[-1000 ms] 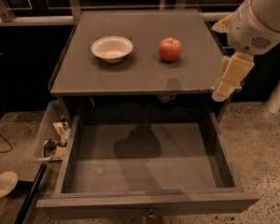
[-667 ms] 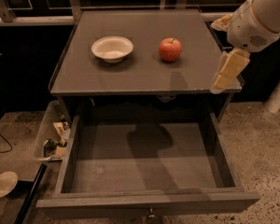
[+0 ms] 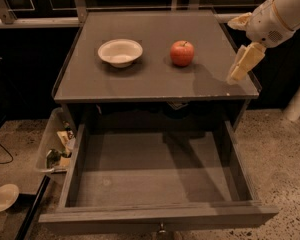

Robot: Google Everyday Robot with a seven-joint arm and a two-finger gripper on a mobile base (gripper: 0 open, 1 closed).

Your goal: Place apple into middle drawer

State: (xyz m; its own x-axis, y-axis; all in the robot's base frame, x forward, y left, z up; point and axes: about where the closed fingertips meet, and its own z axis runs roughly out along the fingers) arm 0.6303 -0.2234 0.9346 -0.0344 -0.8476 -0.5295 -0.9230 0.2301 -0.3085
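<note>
1. A grey cabinet top (image 3: 155, 81) stands on a speckled floor (image 3: 282, 154) in a dim room; a white bowl (image 3: 120, 52) sits at its left, and a clear bin (image 3: 54, 151) of clutter lies beside the cabinet's left.
2. The apple (image 3: 182, 53) rests right of the bowl, stem up; it is round, with no long axis. The middle drawer (image 3: 140, 218) is pulled out to the near side, its length running left to right.
3. The gripper (image 3: 240, 66) hangs at the top's right edge, tilted down-left, apart from the apple; it is open.
</note>
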